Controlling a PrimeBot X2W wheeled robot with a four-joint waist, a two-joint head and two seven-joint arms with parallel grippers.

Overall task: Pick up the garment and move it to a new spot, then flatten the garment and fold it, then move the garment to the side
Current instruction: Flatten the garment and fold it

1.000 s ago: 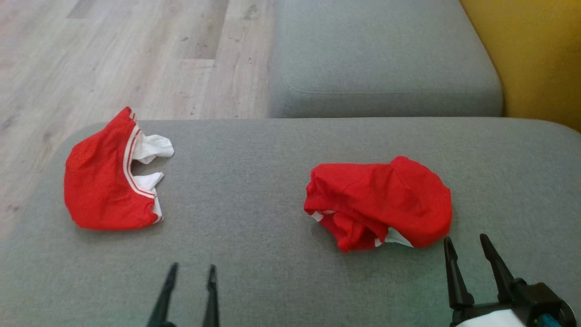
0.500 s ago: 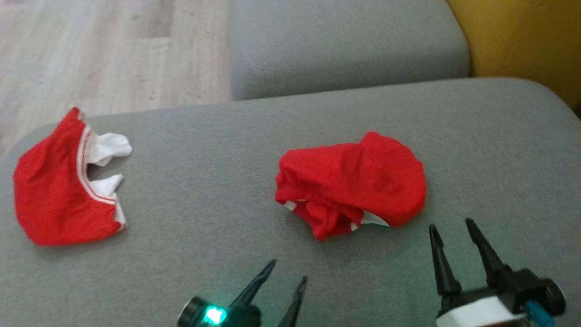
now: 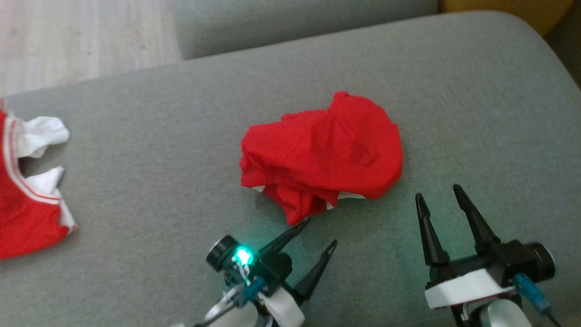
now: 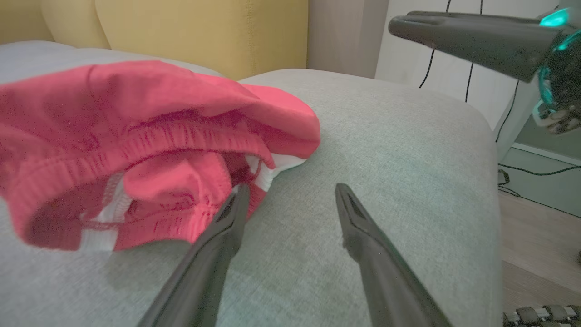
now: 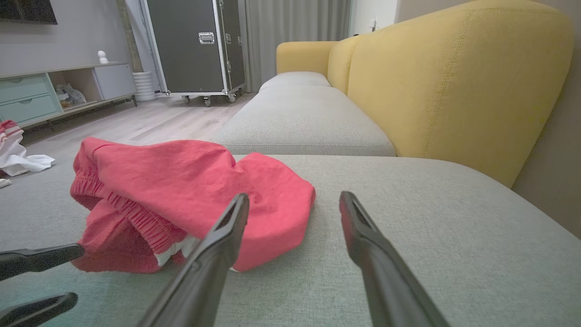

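The garment [image 3: 322,154] is a crumpled red heap with white trim, lying mid-cushion on the grey sofa seat [image 3: 181,136]. My left gripper [image 3: 320,232] stands open just in front of its near hem, angled to the right. One fingertip reaches the hem and nothing is between the fingers. In the left wrist view the garment [image 4: 136,136] lies left of the open left gripper [image 4: 292,187]. My right gripper [image 3: 437,191] is open and empty beside the garment's near right corner. The right wrist view has the garment [image 5: 181,190] left of and behind the right gripper [image 5: 295,196].
A second red and white garment [image 3: 22,204] lies at the seat's left edge. Another grey cushion [image 5: 299,118] and the yellow backrest [image 5: 454,81] lie beyond. Wood floor [image 3: 68,41] is past the seat's far left edge. The left gripper's fingers [image 5: 41,259] show low left in the right wrist view.
The head camera has tilted down and swung right, shifting the whole picture. My left gripper has advanced right and forward to the garment's near hem. Both grippers stay open.
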